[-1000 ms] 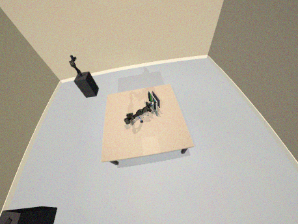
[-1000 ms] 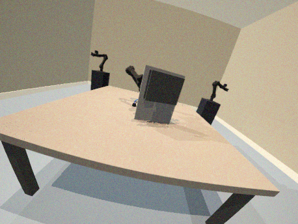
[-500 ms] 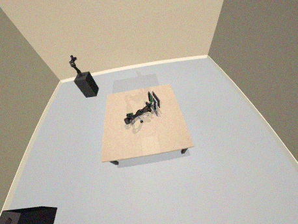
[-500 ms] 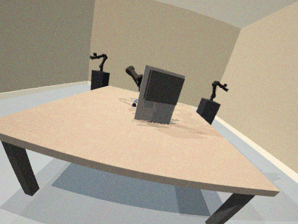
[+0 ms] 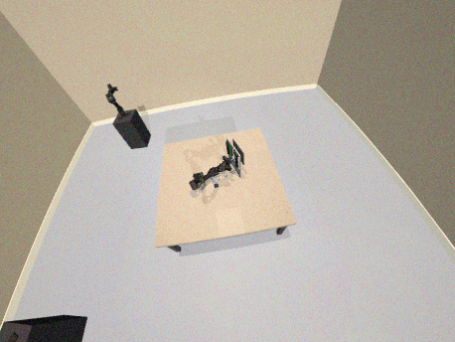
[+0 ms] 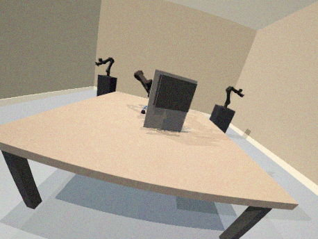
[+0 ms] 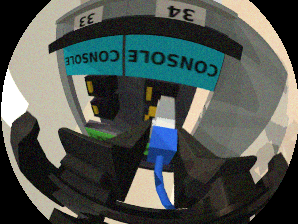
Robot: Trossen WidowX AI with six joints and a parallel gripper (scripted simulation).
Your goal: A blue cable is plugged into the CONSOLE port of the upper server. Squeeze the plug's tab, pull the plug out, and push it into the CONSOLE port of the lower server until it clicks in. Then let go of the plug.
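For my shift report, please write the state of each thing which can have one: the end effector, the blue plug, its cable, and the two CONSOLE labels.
End effector: closed on the blue plug.
Blue plug: gripped, at the ports under label 34; full seating cannot be told.
Blue cable: attached to the plug, bending.
CONSOLE labels: upside down in the wrist view.
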